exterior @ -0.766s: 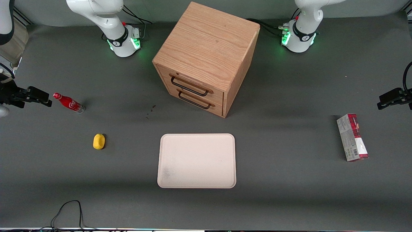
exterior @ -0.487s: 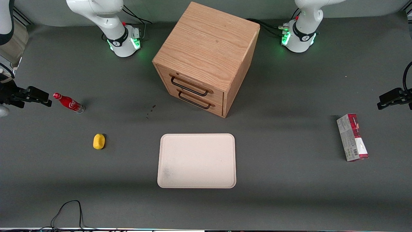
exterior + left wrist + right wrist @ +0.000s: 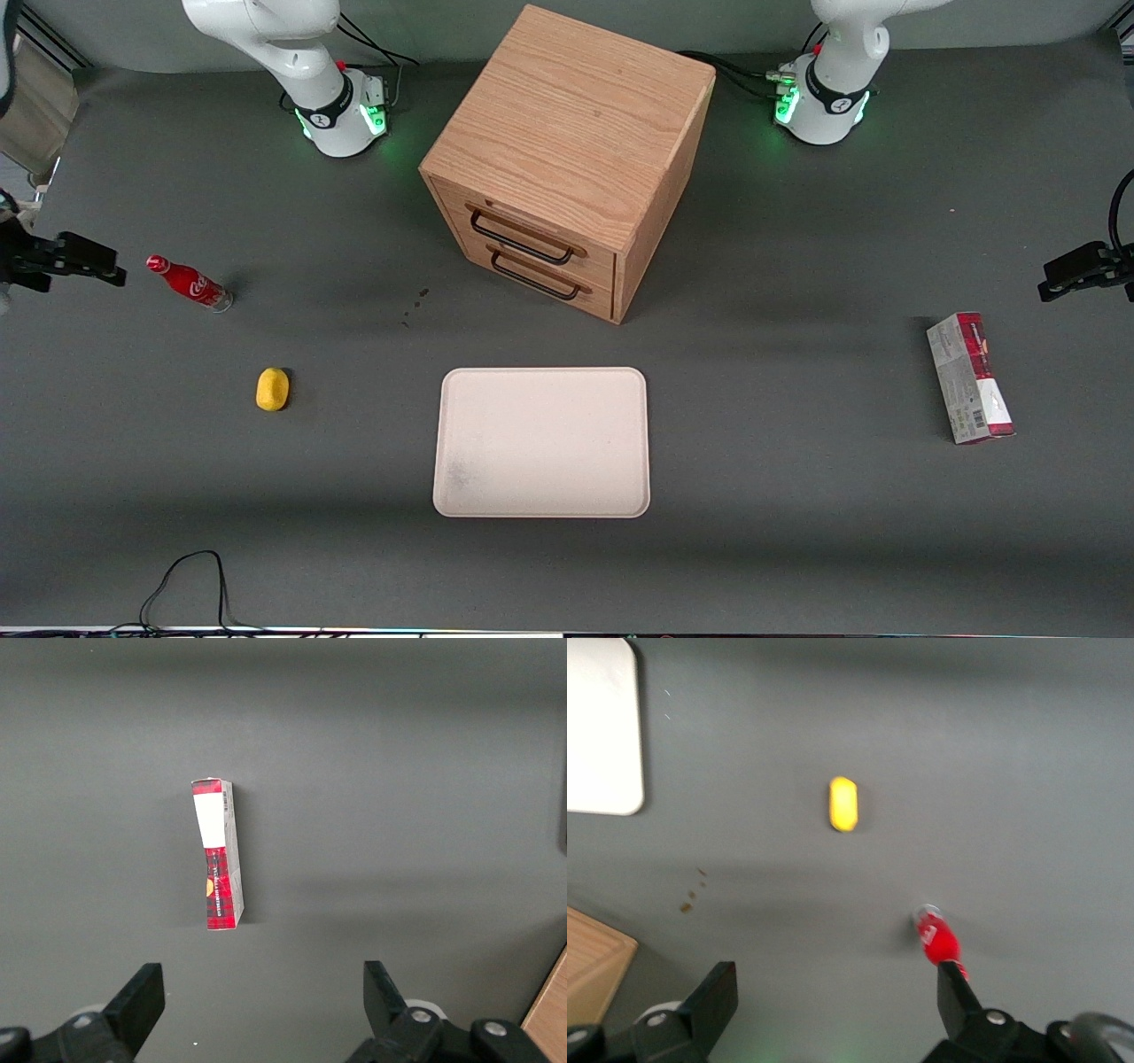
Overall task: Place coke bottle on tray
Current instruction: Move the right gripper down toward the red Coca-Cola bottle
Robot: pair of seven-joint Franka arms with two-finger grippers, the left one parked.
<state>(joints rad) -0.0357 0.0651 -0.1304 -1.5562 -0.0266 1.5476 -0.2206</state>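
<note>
The coke bottle (image 3: 189,283), small and red with a red cap and clear base, lies on its side on the grey table toward the working arm's end. It also shows in the right wrist view (image 3: 939,939), partly covered by one fingertip. My gripper (image 3: 97,263) hovers open and empty high above the table, off to the side of the bottle; in the wrist view (image 3: 837,1001) the jaws stand wide apart with nothing between them. The pale pinkish-cream tray (image 3: 541,441) lies flat mid-table, nearer the front camera than the cabinet; its corner shows in the wrist view (image 3: 602,735).
A wooden drawer cabinet (image 3: 567,159) stands at mid-table. A yellow lemon-like lump (image 3: 273,389) lies between bottle and tray, nearer the camera. A red-and-grey carton (image 3: 970,377) lies toward the parked arm's end. A black cable (image 3: 186,585) loops at the front edge.
My gripper has drawn back a little from the bottle, toward the working arm's end of the table. The bottle and all else stay put.
</note>
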